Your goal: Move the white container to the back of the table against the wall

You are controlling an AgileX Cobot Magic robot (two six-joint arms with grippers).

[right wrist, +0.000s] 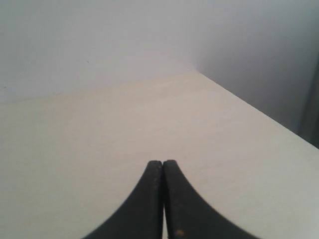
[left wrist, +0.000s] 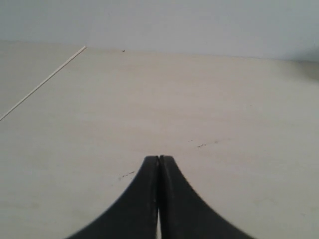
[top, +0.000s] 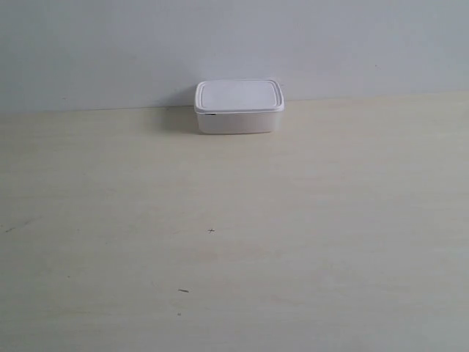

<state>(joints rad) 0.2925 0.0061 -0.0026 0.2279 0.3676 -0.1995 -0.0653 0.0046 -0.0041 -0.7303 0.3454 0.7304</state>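
The white container (top: 239, 107), a small rounded box with its lid on, stands at the far edge of the cream table (top: 234, 242), right up against the pale wall (top: 234, 44). No arm or gripper shows in the exterior view. In the left wrist view my left gripper (left wrist: 159, 158) is shut, its black fingers pressed together over bare table. In the right wrist view my right gripper (right wrist: 162, 162) is likewise shut with nothing in it. Neither wrist view shows the container.
A few tiny dark specks (top: 212, 231) mark the table. A thin pale line (left wrist: 45, 82) runs slantwise across the surface in the left wrist view. The right wrist view shows the table's corner (right wrist: 198, 73) and its side edge (right wrist: 259, 114) dropping off beside the wall.
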